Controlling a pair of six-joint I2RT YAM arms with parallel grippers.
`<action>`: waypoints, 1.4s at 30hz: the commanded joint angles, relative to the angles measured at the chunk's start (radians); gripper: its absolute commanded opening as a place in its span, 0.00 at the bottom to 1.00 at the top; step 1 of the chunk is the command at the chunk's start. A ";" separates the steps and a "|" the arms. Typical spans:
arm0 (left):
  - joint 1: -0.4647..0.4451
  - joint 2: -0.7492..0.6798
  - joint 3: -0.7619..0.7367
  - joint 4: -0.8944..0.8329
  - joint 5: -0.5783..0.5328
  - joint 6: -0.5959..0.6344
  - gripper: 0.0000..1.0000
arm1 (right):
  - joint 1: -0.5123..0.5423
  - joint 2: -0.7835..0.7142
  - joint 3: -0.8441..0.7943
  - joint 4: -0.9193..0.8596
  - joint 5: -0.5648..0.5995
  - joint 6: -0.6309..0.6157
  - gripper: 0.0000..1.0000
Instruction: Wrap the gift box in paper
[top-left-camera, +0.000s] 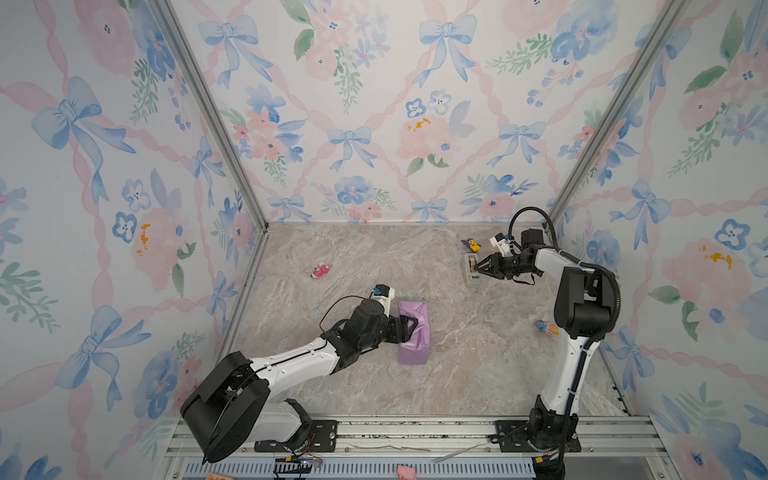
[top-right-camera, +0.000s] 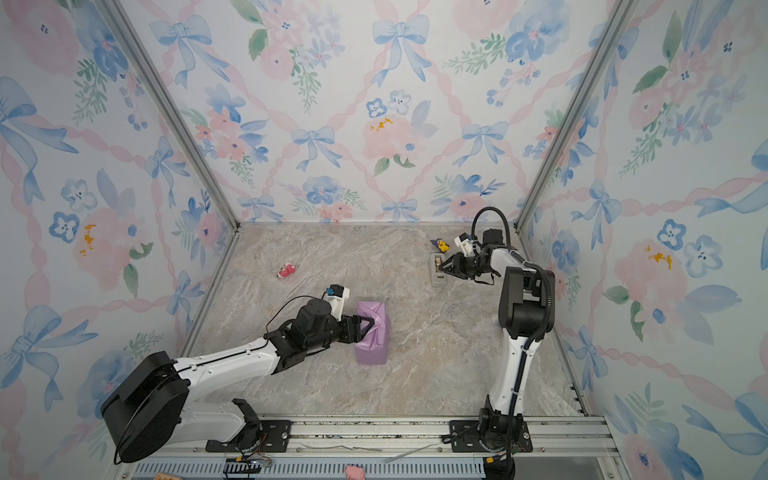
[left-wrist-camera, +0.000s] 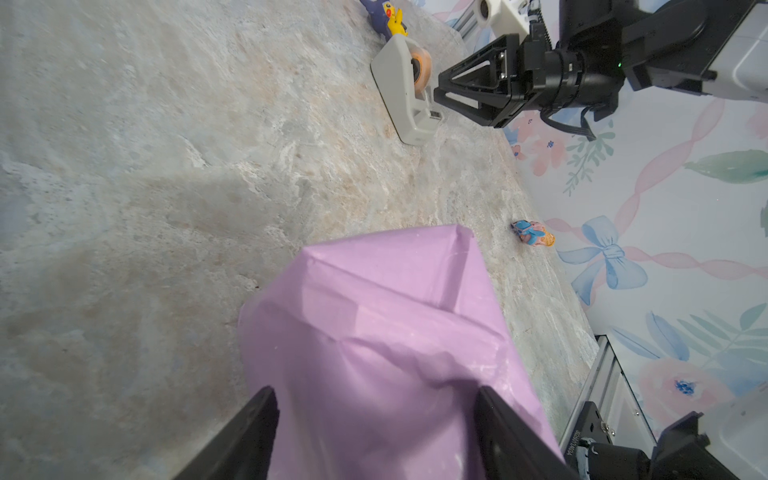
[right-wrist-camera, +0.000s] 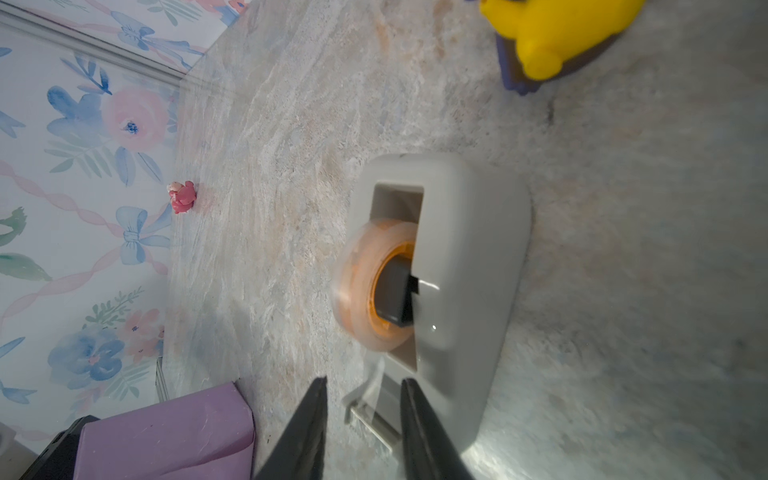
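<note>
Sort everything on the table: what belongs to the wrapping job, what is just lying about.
Belongs to the job: paper, folded round the box, which is hidden; tape dispenser.
Lying about: pink toy; yellow-and-purple toy; blue-and-orange toy.

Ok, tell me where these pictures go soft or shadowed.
Right wrist view: the tape roll and yellow toy are blurred. Left wrist view: the left gripper is out of focus; the paper is shadowed near it. Both top views: sharp, walls splayed.
</note>
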 joint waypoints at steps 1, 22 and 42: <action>0.017 0.048 -0.039 -0.218 -0.111 0.028 0.76 | -0.010 0.032 0.045 -0.101 -0.025 -0.061 0.33; 0.018 0.055 -0.030 -0.217 -0.116 0.037 0.76 | -0.003 0.157 0.193 -0.300 -0.122 -0.181 0.30; 0.019 0.052 -0.032 -0.216 -0.120 0.045 0.76 | 0.021 0.280 0.365 -0.493 -0.163 -0.257 0.29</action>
